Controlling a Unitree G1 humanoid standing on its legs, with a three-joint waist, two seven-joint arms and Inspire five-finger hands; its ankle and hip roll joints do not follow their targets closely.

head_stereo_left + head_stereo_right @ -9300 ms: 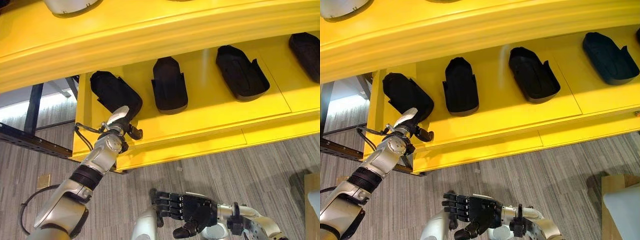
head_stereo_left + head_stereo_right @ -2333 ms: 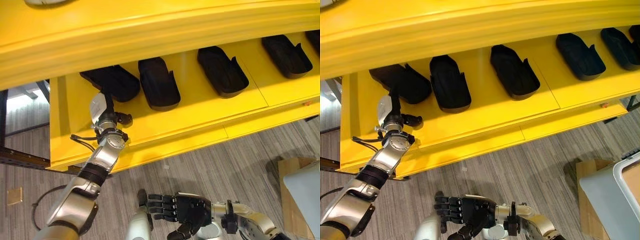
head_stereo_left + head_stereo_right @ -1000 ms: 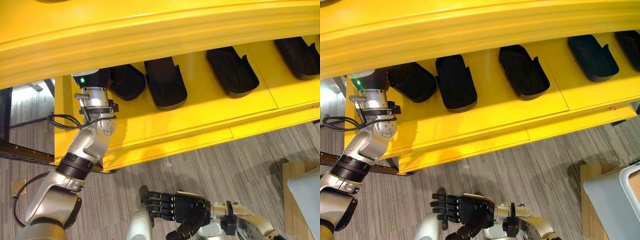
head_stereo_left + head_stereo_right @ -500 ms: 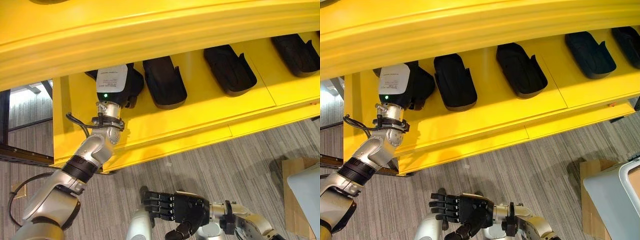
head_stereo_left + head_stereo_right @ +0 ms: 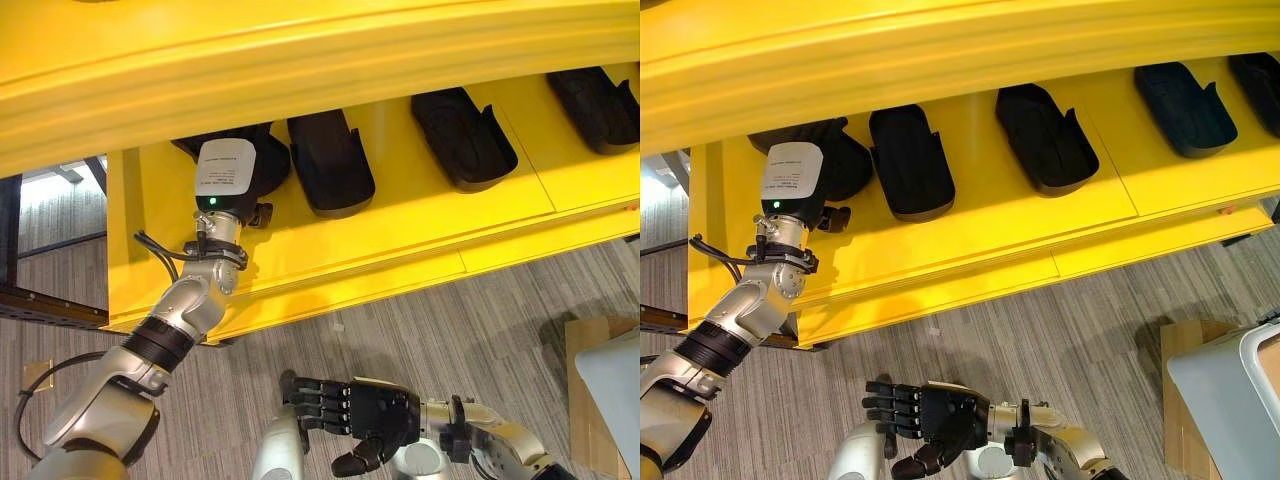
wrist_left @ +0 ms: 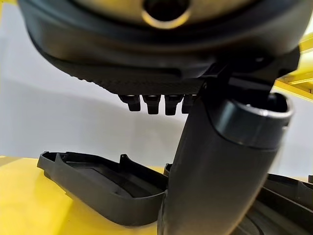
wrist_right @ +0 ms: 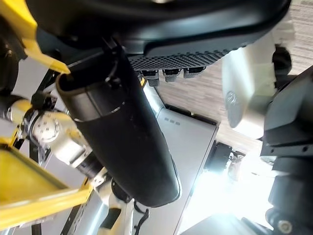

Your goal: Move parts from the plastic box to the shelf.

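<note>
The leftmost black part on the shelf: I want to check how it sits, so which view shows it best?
The right eye view: the leftmost black part lies on the yellow shelf, partly behind the left hand. The left eye view shows it darker, under the shelf's overhang. The left wrist view shows a rim from close by.

A yellow shelf [image 5: 400, 235] is seen with black molded parts laid in a row on its lower board: one at the far left [image 5: 835, 160], a second just beside it [image 5: 330, 165], a third further right [image 5: 463, 140], and a fourth [image 5: 1185, 110] well apart. Below, grey striped floor [image 5: 450, 340] is covered partly by a cardboard piece [image 5: 590, 380].
</note>
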